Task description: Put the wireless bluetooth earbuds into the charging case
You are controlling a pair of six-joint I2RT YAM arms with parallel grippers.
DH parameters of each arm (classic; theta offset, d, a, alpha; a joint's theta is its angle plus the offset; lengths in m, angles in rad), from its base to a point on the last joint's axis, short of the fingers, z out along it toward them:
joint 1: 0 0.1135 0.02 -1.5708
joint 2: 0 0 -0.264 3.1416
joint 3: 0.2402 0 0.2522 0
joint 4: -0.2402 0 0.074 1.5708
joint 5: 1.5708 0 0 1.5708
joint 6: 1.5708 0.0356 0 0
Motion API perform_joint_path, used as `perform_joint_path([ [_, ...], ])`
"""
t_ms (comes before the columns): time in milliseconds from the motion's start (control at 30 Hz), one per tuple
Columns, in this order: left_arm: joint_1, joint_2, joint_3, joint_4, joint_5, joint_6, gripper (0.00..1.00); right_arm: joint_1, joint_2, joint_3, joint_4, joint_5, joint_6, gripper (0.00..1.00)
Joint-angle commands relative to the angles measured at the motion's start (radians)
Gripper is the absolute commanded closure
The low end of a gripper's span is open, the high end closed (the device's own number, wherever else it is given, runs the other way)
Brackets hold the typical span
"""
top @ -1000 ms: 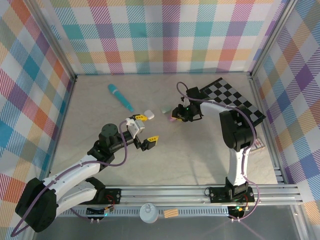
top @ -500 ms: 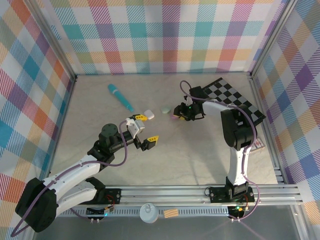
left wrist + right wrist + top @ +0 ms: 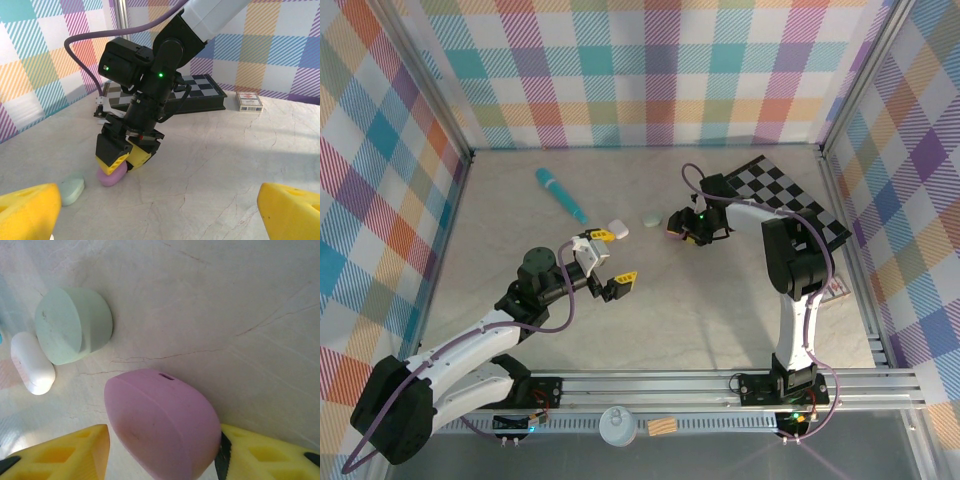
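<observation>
A purple pebble-shaped charging case (image 3: 160, 427) rests on the table between the fingers of my right gripper (image 3: 167, 455). The right finger touches it and a gap shows at the left finger, so the gripper stands open around it. From above, the right gripper (image 3: 677, 229) and the purple case (image 3: 671, 234) are at mid-table. A pale green case (image 3: 651, 217) and a white case (image 3: 617, 228) lie just left of them. My left gripper (image 3: 616, 256) hangs wide open with nothing in it, nearer the front. The earbuds are out of view.
A teal pen-like stick (image 3: 561, 194) lies at the back left. A folded chessboard (image 3: 790, 200) sits at the back right, with a small card box (image 3: 249, 101) beside it. Checked walls close in the table on three sides.
My right gripper's jaws have spread apart around the purple case, after shifting slightly toward the back right. The left arm has not moved.
</observation>
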Motion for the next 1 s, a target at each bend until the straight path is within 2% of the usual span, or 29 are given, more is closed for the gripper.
perform_joint_path([
  [0, -0.007, -0.013, 0.020, 0.017, 0.009, 0.011, 0.00, -0.006, -0.026, -0.017, -0.045, 0.044, -0.010, 0.38],
  [133, -0.004, -0.015, 0.015, 0.024, -0.020, 0.010, 0.00, -0.006, -0.070, -0.031, -0.066, 0.083, -0.023, 0.30],
  [233, 0.006, -0.012, 0.015, 0.014, -0.098, 0.009, 0.00, -0.010, -0.115, -0.043, -0.091, 0.114, -0.039, 0.18],
  [433, 0.054, -0.035, -0.004, -0.003, -0.433, -0.024, 0.00, -0.024, -0.279, -0.129, -0.082, 0.208, -0.088, 0.04],
  [533, 0.091, -0.052, -0.027, -0.033, -0.611, -0.040, 0.00, -0.037, -0.424, -0.215, -0.034, 0.340, -0.144, 0.01],
  [633, 0.129, -0.063, -0.042, -0.092, -0.726, -0.047, 0.00, -0.041, -0.609, -0.342, 0.066, 0.558, -0.233, 0.01],
  [767, 0.185, -0.070, -0.078, -0.114, -0.820, -0.069, 0.00, -0.050, -0.779, -0.494, 0.246, 0.757, -0.450, 0.01],
  [867, 0.255, -0.054, -0.114, -0.093, -0.815, -0.100, 0.00, -0.074, -0.848, -0.639, 0.456, 0.766, -0.599, 0.01],
  [967, 0.322, -0.012, -0.161, -0.006, -0.782, -0.110, 0.00, -0.133, -0.839, -0.703, 0.527, 0.741, -0.576, 0.01],
])
